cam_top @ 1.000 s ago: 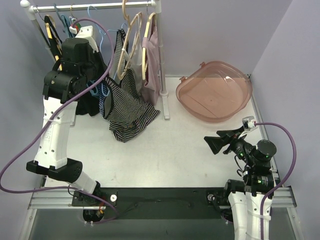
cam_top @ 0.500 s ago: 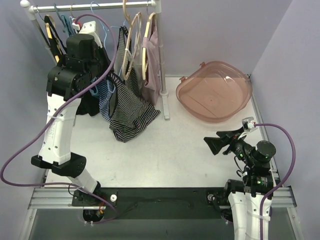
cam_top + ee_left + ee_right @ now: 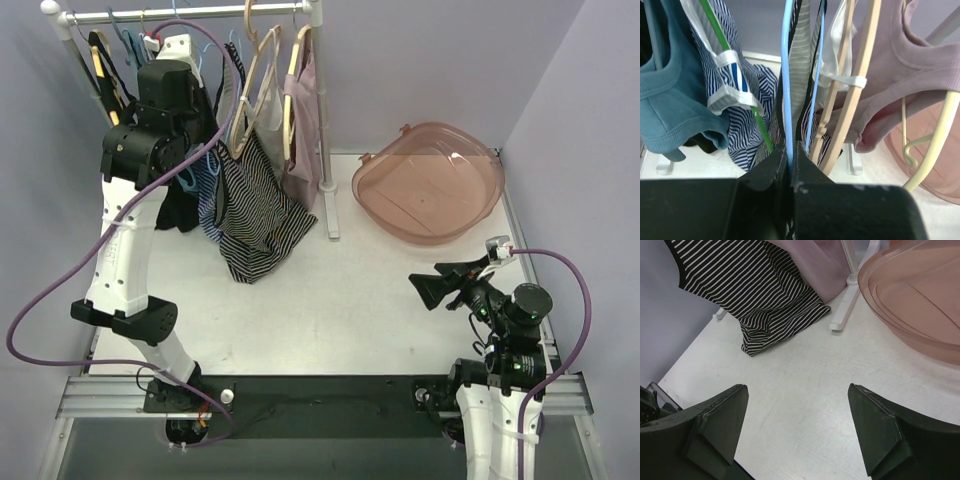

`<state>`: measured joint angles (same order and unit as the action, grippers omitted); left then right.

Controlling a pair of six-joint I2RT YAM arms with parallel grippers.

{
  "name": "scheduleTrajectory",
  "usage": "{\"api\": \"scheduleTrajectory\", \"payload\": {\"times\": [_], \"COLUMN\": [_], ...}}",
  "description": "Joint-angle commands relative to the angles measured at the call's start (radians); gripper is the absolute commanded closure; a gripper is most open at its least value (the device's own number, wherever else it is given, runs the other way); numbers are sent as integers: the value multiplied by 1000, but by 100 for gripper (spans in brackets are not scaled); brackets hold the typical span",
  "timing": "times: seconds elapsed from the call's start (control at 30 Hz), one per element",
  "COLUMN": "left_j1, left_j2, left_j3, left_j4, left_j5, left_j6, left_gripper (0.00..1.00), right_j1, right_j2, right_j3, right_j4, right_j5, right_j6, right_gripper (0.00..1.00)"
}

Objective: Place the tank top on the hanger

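Two arms: the left gripper (image 3: 790, 152) pinches the hanger (image 3: 787, 75), tank top (image 3: 255, 215) hanging from it at the rack (image 3: 190, 12); the right gripper (image 3: 796, 390) hovers spread wide.

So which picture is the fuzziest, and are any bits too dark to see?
Left wrist view: the fuzziest; the left gripper, shut on the hanger, sits so near the lens it is a dark smudge. Right wrist view: sharp, the tank top stripes crisp, the open right gripper dark but clear. Top view: even light, soft shadows, faint shine on the pink tub.
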<state>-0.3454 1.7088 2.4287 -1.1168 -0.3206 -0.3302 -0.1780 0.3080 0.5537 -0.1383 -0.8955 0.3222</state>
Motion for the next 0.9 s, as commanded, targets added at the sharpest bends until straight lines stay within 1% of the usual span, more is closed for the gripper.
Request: {"api": "scheduleTrajectory", "payload": {"times": [0.0,0.07,0.17,0.3,0.47,0.57,0.87], "left_j1": [8,25,51,59,59,59,59], "left_j2": [-11,8,20,49,117,137,135], "left_j3": [43,59,44,56,121,119,35], "left_j4": [184,193,230,262,239,212,137], "left_j5": [29,69,144,190,219,219,244], "left_j6": [62,65,71,76,63,53,59], "left_gripper": [100,100,100,100,100,100,100], "right_j1": [-11,-14,-15,-18,-23,-23,-26], "right_j2": [-14,-17,-26,-35,-49,-53,-53], "right_j3": [-6,-11,-12,-18,-28,-31,-20], "right_j4": [43,45,42,40,37,31,14], "right_j5": [-3,-5,-6,-8,-13,-14,-17], "right_j6": [18,21,31,40,51,52,48], "right_gripper": [17,17,17,17,16,16,16]}}
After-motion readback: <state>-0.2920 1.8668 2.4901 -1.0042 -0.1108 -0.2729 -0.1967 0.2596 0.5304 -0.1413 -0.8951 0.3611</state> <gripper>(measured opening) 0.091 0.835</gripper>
